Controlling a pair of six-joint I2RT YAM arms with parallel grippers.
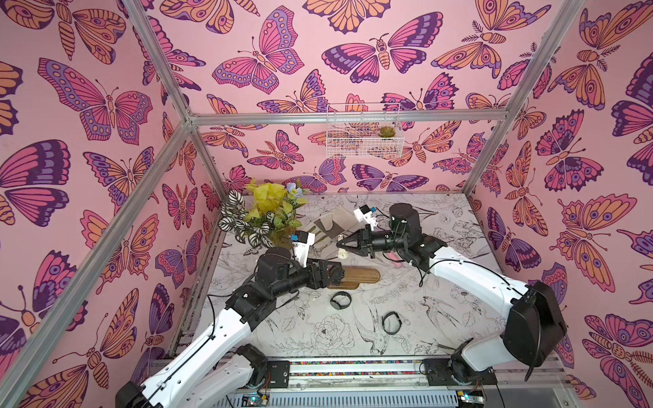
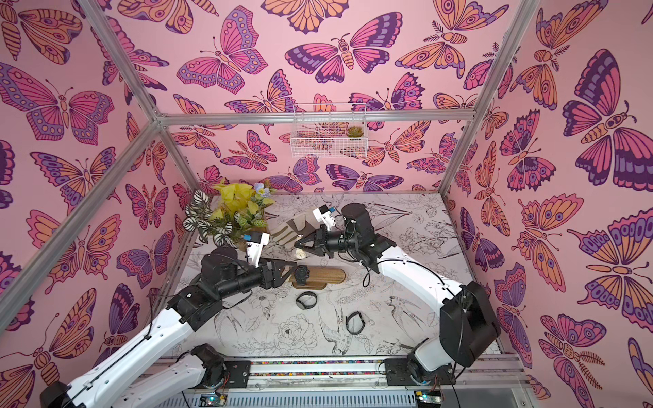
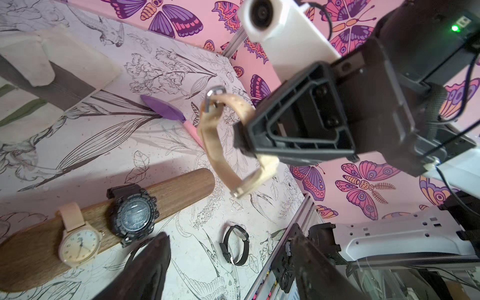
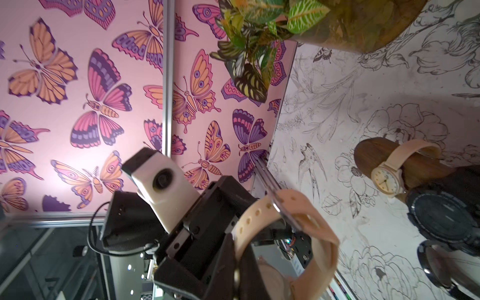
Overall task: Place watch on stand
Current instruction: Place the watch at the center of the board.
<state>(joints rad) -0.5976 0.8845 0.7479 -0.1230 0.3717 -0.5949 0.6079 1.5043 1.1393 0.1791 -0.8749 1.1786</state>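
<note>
The beige watch point(image 3: 215, 145) hangs by its strap from the right gripper's point(image 3: 241, 141) closed jaws, just behind the stand point(image 3: 181, 187). The stand's bar runs crosswise, bare end toward the right arm. The left gripper point(image 1: 335, 276) stands open and empty beside the black watch point(image 3: 132, 215).

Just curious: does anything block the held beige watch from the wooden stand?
Nothing visible. The watch hangs apart from the stand, which has one end bare; a black watch and a beige one sit farther along.
</note>
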